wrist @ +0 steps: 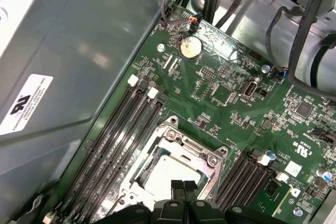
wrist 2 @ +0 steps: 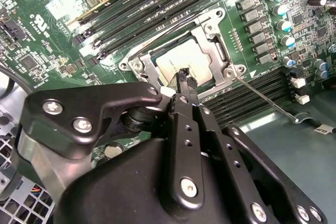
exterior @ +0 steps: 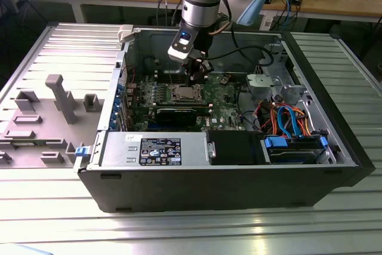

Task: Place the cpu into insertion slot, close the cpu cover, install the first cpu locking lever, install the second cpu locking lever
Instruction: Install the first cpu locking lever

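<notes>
Black gripper (wrist 2: pixel 186 81) fingertips sit pressed together with nothing between them, hanging just above the near edge of the socket (wrist 2: pixel 184 59) in the second wrist view; in the first wrist view the same closed tips (wrist: pixel 182 187) hover at the socket's rim.

Chip (wrist 2: pixel 176 65) lies seated in the socket, its grey metal top showing through the window of the cover (wrist 2: pixel 210 43). Cover appears folded flat over the chip, so steps one and two look done (judged from how flat the frame lies).

Key relation: one locking lever (wrist 2: pixel 268 98), a thin wire rod, runs away from the socket's corner screw out across the memory slots (wrist 2: pixel 262 90), long axis slanting off from the socket and apparently unlatched. It starts just beside the fingertips, to one side of them. A second wire (wrist 2: pixel 173 24) curves along the socket's far side; whether it is latched I cannot tell.

Beyond the socket: more memory slots (wrist 2: pixel 157 3), green board (wrist: pixel 236 77), coin battery (wrist: pixel 190 47). Exterior view shows the arm (exterior: pixel 200 4) reaching down into the open computer case (exterior: pixel 239 177), gripper over the socket (exterior: pixel 185 92).
</notes>
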You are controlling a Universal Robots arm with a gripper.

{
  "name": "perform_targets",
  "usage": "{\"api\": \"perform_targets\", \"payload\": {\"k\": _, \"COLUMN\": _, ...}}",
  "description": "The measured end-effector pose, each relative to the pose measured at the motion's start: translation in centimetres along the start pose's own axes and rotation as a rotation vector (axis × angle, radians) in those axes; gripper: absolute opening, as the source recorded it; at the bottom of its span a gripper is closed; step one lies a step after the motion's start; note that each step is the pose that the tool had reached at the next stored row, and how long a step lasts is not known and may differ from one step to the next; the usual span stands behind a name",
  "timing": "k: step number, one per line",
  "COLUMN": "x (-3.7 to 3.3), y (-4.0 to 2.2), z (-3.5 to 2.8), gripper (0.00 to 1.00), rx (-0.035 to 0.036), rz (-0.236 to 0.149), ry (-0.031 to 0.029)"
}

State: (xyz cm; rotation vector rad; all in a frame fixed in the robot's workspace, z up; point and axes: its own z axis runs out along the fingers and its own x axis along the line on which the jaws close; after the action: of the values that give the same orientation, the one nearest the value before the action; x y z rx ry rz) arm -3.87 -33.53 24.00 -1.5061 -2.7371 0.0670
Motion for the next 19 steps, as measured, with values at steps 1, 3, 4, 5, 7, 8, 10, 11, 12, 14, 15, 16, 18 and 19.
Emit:
{"api": "perform_targets", "payload": {"k": 1, "x": 0.0, "y": 0.0, "z": 0.0, "gripper": 0.11, "rx": 0.0, "rz": -0.005, "ry": -0.0002}}
{"api": "perform_targets", "payload": {"k": 3, "x": 0.0, "y": 0.0, "z": 0.0, "gripper": 0.11, "rx": -0.0001, "rz": -0.01, "ry": -0.0004}}
{"api": "perform_targets", "payload": {"k": 4, "x": 0.0, "y": 0.0, "z": 0.0, "gripper": 0.11, "rx": -0.0001, "rz": -0.013, "ry": -0.0006}}
{"api": "perform_targets", "payload": {"k": 5, "x": 0.0, "y": 0.0, "z": 0.0, "gripper": 0.11, "rx": -0.0001, "rz": -0.015, "ry": -0.0007}}
{"api": "perform_targets", "payload": {"k": 7, "x": 0.0, "y": 0.0, "z": 0.0, "gripper": 0.11, "rx": -0.0002, "rz": -0.024, "ry": -0.001}}
{"api": "perform_targets", "payload": {"k": 8, "x": 0.0, "y": 0.0, "z": 0.0, "gripper": 0.11, "rx": -0.0002, "rz": -0.027, "ry": -0.0012}}
{"api": "perform_targets", "payload": {"k": 10, "x": 0.0, "y": 0.0, "z": 0.0, "gripper": 0.11, "rx": -0.0002, "rz": -0.034, "ry": -0.0015}}
{"api": "perform_targets", "payload": {"k": 11, "x": 0.0, "y": 0.0, "z": 0.0, "gripper": 0.11, "rx": -0.0003, "rz": -0.036, "ry": -0.0016}}
{"api": "perform_targets", "payload": {"k": 12, "x": 0.0, "y": 0.0, "z": 0.0, "gripper": 0.11, "rx": -0.0003, "rz": -0.041, "ry": -0.0018}}
{"api": "perform_targets", "payload": {"k": 14, "x": 0.0, "y": 0.0, "z": 0.0, "gripper": 0.11, "rx": -0.0003, "rz": -0.046, "ry": -0.0021}}
{"api": "perform_targets", "payload": {"k": 15, "x": 0.0, "y": 0.0, "z": 0.0, "gripper": 0.11, "rx": -0.0003, "rz": -0.052, "ry": -0.0024}}
{"api": "perform_targets", "payload": {"k": 16, "x": 0.0, "y": 0.0, "z": 0.0, "gripper": 0.11, "rx": -0.0003, "rz": -0.057, "ry": -0.0026}}
{"api": "perform_targets", "payload": {"k": 18, "x": 0.0, "y": 0.0, "z": 0.0, "gripper": 0.11, "rx": -0.0004, "rz": -0.069, "ry": -0.0031}}
{"api": "perform_targets", "payload": {"k": 19, "x": 0.0, "y": 0.0, "z": 0.0, "gripper": 0.11, "rx": -0.0004, "rz": -0.072, "ry": -0.0033}}
